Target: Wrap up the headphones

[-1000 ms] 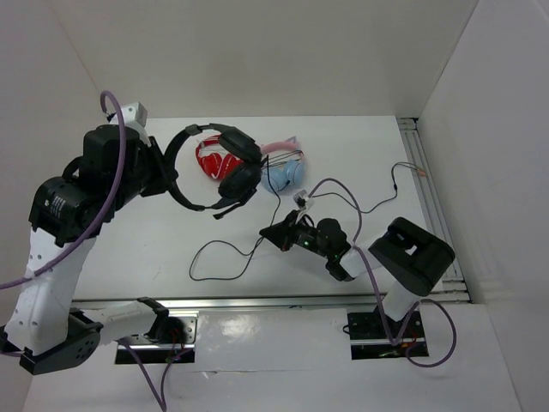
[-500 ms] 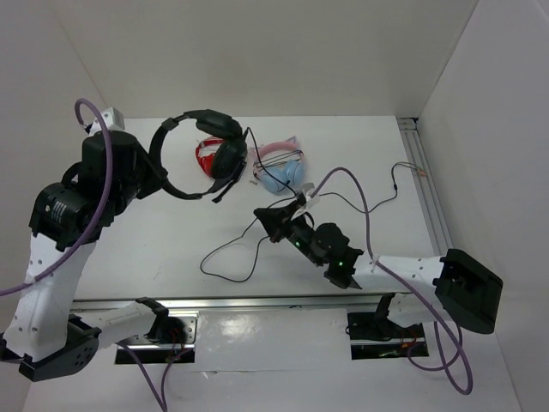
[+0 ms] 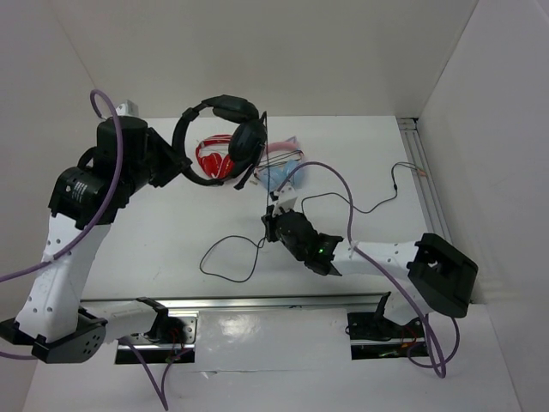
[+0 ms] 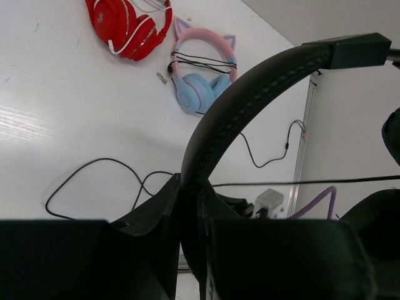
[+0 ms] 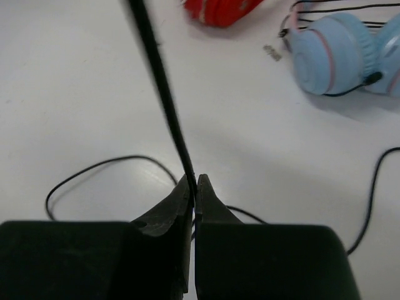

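Note:
The black headphones (image 3: 230,137) hang in the air over the back of the table. My left gripper (image 3: 177,163) is shut on their headband (image 4: 250,94); in the left wrist view (image 4: 189,184) the band rises from between the jaws. Their thin black cable (image 3: 264,167) runs taut from the earcups down to my right gripper (image 3: 271,220), which is shut on it (image 5: 194,181). In the right wrist view the cable (image 5: 159,81) leaves the closed tips upward. The rest of the cable lies in a loose loop (image 3: 230,257) on the table.
Red-and-white headphones (image 3: 213,160) and light-blue and pink cat-ear headphones (image 3: 279,170) lie at the back, under the lifted headset. A thin black lead (image 3: 390,184) trails toward the metal rail (image 3: 426,193) at the right edge. White walls enclose the table.
My left arm has swung the black headphones right and toward the back. My right gripper has stayed shut on the cable near the table's middle, and the cable now runs steeply upward.

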### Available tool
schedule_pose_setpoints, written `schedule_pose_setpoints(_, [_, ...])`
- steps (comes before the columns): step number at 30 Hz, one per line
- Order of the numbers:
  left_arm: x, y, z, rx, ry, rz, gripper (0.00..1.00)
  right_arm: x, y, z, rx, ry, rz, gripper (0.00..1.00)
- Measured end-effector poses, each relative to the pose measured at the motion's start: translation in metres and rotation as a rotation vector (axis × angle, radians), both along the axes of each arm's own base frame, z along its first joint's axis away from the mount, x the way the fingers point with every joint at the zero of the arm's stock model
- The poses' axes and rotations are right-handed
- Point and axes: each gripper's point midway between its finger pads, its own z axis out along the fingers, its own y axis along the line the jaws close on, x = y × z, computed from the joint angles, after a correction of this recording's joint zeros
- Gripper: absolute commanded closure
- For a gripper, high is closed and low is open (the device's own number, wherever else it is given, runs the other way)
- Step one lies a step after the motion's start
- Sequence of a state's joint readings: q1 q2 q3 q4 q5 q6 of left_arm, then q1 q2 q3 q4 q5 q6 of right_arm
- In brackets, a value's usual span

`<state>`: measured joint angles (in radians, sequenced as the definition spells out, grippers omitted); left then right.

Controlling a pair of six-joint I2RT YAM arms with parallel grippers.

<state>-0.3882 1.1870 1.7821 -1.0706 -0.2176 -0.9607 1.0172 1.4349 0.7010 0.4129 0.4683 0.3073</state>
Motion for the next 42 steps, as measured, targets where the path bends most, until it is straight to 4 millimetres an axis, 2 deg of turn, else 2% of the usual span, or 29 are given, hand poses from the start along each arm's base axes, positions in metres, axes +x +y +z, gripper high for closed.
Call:
schedule_pose_setpoints(3, [0.006, -0.001, -0.007, -0.023, 0.008, 0.031, 1.0, -0.021, 0.021, 0.001, -0.021, 0.002, 0.089, 1.0])
schedule_pose_setpoints(8, [0.02, -0.002, -0.035, -0.033, 0.043, 0.081, 1.0, -0.051, 0.055, 0.004, -0.028, 0.001, 0.214, 1.0])
schedule_pose_setpoints(13, [0.03, -0.004, -0.064, -0.03, 0.094, 0.113, 1.0, -0.067, 0.07, -0.003, -0.072, 0.015, 0.262, 1.0])
schedule_pose_setpoints(19, [0.041, 0.006, -0.088, 0.017, 0.121, 0.185, 1.0, -0.09, 0.083, 0.002, -0.078, 0.008, 0.344, 1.0])
schedule_pose_setpoints(24, [0.042, 0.016, -0.11, 0.052, 0.163, 0.236, 1.0, -0.101, 0.096, 0.015, -0.056, 0.0, 0.435, 1.0])
schedule_pose_setpoints(30, [0.049, 0.019, -0.116, 0.022, 0.185, 0.255, 1.0, -0.105, 0.122, 0.042, -0.016, -0.037, 0.514, 1.0])
schedule_pose_setpoints(32, [0.051, 0.02, -0.116, -0.007, 0.19, 0.246, 1.0, -0.104, 0.127, 0.036, -0.03, -0.034, 0.521, 1.0])
schedule_pose_setpoints(37, [0.055, 0.033, -0.115, -0.051, 0.207, 0.246, 1.0, -0.108, 0.126, 0.006, -0.087, -0.003, 0.552, 1.0])
schedule_pose_setpoints(42, [0.054, 0.037, -0.119, -0.07, 0.228, 0.222, 1.0, -0.122, 0.132, -0.002, -0.118, -0.018, 0.67, 1.0])
